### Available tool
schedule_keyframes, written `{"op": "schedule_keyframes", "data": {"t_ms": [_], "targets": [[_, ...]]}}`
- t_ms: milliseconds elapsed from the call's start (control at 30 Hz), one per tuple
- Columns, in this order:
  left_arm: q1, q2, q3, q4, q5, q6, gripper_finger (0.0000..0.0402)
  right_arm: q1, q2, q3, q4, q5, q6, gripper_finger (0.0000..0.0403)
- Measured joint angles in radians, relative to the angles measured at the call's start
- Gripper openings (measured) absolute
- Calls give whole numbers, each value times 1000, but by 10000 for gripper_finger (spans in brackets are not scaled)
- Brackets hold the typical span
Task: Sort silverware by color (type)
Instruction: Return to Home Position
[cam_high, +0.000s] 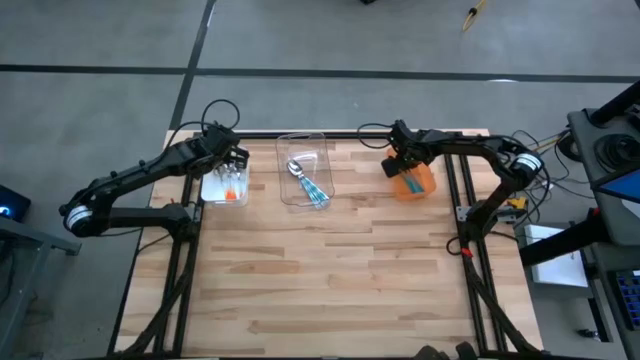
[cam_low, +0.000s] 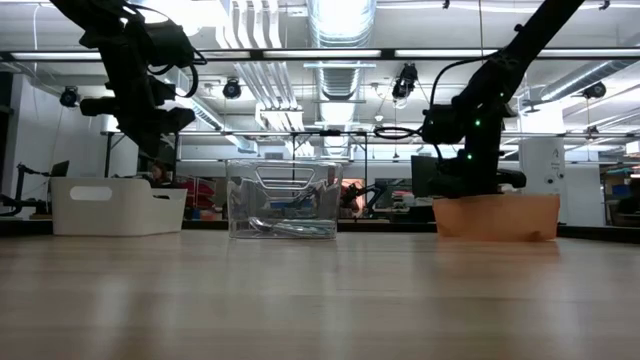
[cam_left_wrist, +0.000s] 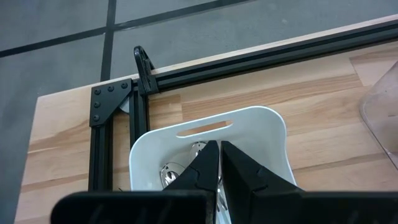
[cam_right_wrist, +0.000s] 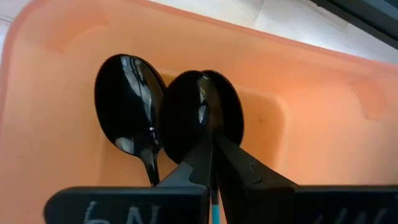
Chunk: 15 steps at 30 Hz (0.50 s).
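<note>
My right gripper (cam_right_wrist: 211, 146) is low inside the orange bin (cam_right_wrist: 311, 124), shut on a spoon with a dark bowl (cam_right_wrist: 202, 112). A second dark-bowled spoon (cam_right_wrist: 127, 106) lies on the bin's floor beside it. My left gripper (cam_left_wrist: 219, 146) hangs shut over the white bin (cam_left_wrist: 273, 124), holding nothing. Silver-bowled spoons (cam_left_wrist: 171, 174) lie in that bin, and their orange handles (cam_high: 232, 190) show in the high view. The clear bin (cam_high: 305, 170) between the two holds spoons with light blue handles (cam_high: 314, 186). My right gripper pinches the spoon's thin teal handle (cam_right_wrist: 213, 214) between its two fingers, which stand across the handle. They come steeply from above into the orange bin. The dark bowl lies nearly flat at the fingertips; whether it touches the bin's floor I cannot tell.
The three bins stand in a row along the table's far edge: white (cam_low: 118, 205) at the left, clear (cam_low: 283, 198) in the middle, orange (cam_low: 497, 215) at the right. The wooden tabletop (cam_high: 330, 270) spreads out in front of them. A black frame rail (cam_left_wrist: 249, 59) runs behind.
</note>
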Motion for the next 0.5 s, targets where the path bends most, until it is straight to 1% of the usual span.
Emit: {"op": "schedule_keyframes", "data": {"t_ms": [100,200,367,400,500], "targets": [[0,0,0,0,0,0,0,0,-20,-2,-20,-5,0,9],[0,0,0,0,0,0,0,0,-54,-3,-50,-44,9,9],[0,0,0,0,0,0,0,0,-119,-3,-106,-57,13,9],[0,0,0,1,0,0,0,0,-134,-3,-121,-78,15,9],[0,0,0,1,0,0,0,-2,-164,-3,-149,-207,21,9]]}}
